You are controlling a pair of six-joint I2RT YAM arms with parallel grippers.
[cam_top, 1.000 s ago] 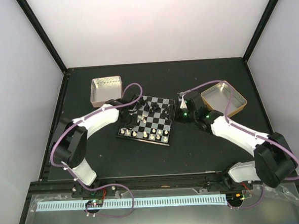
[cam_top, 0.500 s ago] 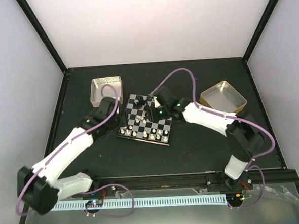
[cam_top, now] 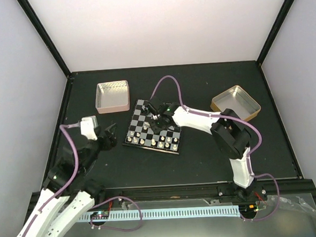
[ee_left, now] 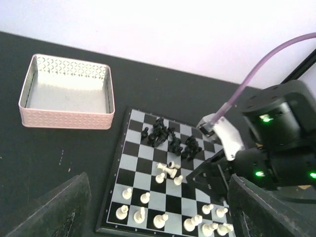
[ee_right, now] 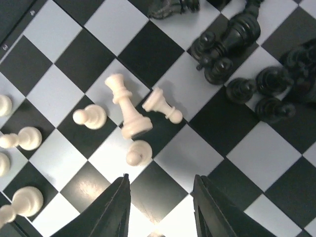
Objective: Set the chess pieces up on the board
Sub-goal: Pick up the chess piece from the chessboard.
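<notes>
Two grippers and one board (cam_top: 148, 134), entered view by view. Top view: the board lies near the middle of the dark table (cam_top: 203, 158), with a pink tin (cam_top: 112, 96) beyond its left corner and a gold tin (cam_top: 236, 103) well apart to its right. The chess pieces (cam_top: 154, 143) are all on the board. The left gripper (cam_top: 110, 133) sits off the board, near its left edge and touching nothing. The right gripper (cam_top: 157, 117) hangs over the far half of the board, above the pieces. Left wrist view: the left fingers (ee_left: 54, 212) stand wide apart with nothing between them, and the board lies ahead of them. The black pieces (ee_left: 170, 138) are bunched on the far rows. The white pieces (ee_left: 163, 217) stand mostly along the near rows, with a few tipped over at mid-board, just beside the right gripper. Right wrist view: the right fingers (ee_right: 116, 207) are partly parted and grip nothing. Just beyond their tips sits a small white pawn (ee_right: 138, 152), and past it lie two toppled white pieces, side by side; none touches the fingers. Several black pieces crowd the upper right squares, some of them fallen.
</notes>
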